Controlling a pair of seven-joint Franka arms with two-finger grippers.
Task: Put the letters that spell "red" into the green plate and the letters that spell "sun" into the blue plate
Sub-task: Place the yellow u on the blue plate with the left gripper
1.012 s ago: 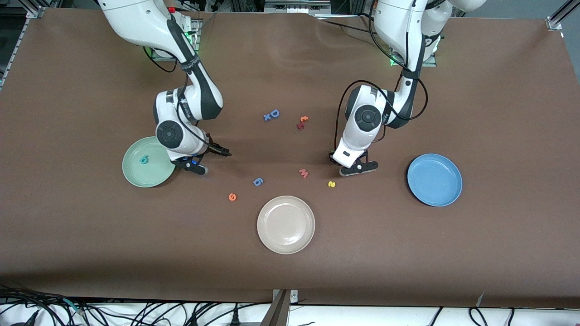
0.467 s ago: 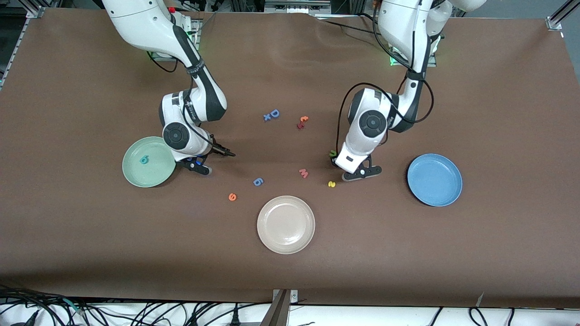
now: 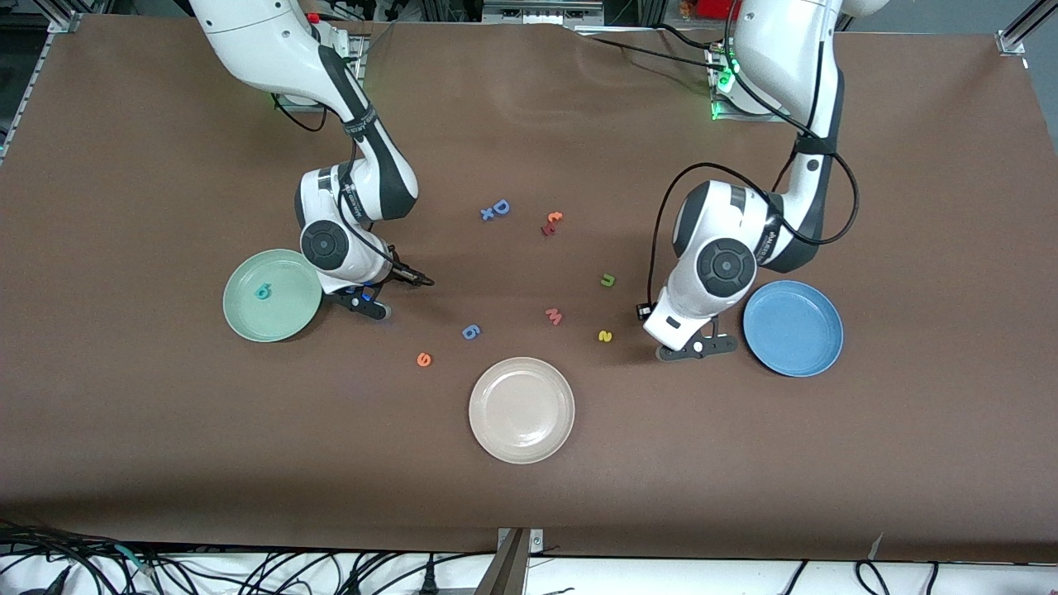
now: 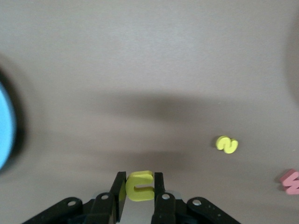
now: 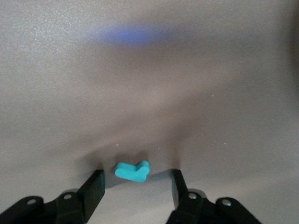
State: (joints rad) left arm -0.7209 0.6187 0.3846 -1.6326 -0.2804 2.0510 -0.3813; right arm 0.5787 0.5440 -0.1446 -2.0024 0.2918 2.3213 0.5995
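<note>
**Front view: one letter plated, two more between the fingers**

Front view, from the right arm's end of the table across: the pale mint green plate (image 3: 248,318) carries a round teal d (image 3: 263,291) near its middle. At the plate's three o'clock, just beside the rim, the right gripper (image 3: 368,299) is down at the brown table (image 3: 165,454). In the right wrist view, its fingers (image 5: 93,189) stand spread either side of a small teal r (image 5: 132,171) lying flat, with a gap on each side. An orange e (image 3: 424,359) lies at ten o'clock of the cream plate (image 3: 521,430), and a blue round letter (image 3: 470,331) at eleven. A pink w (image 3: 554,316), a dark green arch letter (image 3: 607,281) and a yellow s (image 3: 605,335) lie between one and two o'clock. The left gripper (image 3: 694,347) is over the table at nine o'clock of the mid-blue plate (image 3: 793,364), which holds no letters. In the left wrist view, its fingers (image 4: 159,186) pinch a yellow arch letter (image 4: 139,185).
</note>
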